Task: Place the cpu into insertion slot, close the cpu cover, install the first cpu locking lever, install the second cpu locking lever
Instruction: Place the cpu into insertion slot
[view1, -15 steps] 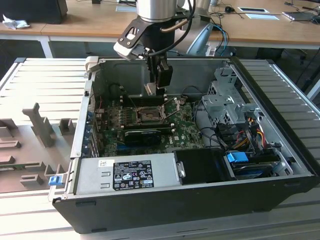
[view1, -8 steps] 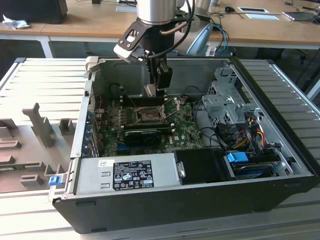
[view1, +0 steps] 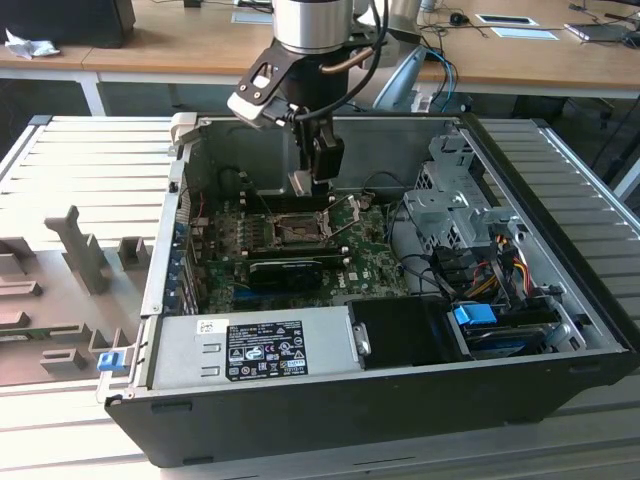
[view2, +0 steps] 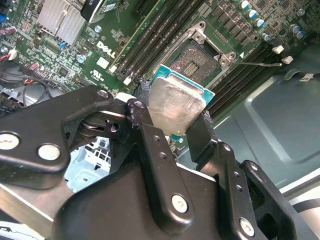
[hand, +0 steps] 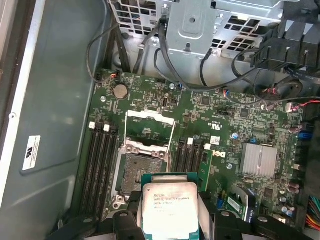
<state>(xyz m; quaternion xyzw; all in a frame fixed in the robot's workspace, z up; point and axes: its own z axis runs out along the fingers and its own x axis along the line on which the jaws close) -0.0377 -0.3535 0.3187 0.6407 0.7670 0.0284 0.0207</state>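
the gripper (view2: 172, 120) pinches the cpu (view2: 175, 100) above the insertion slot (view2: 200, 57) (cpu cover (hand: 149, 114) open)

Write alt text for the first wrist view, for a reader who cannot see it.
The gripper holds the cpu, silvery top showing, over a green motherboard, close to the open insertion slot. The cpu cover is swung back off the slot.

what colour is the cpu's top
The cpu top is silvery grey, best in the first wrist view.

Wooden desks (view1: 180, 40), grey slatted worktable (view1: 90, 150)
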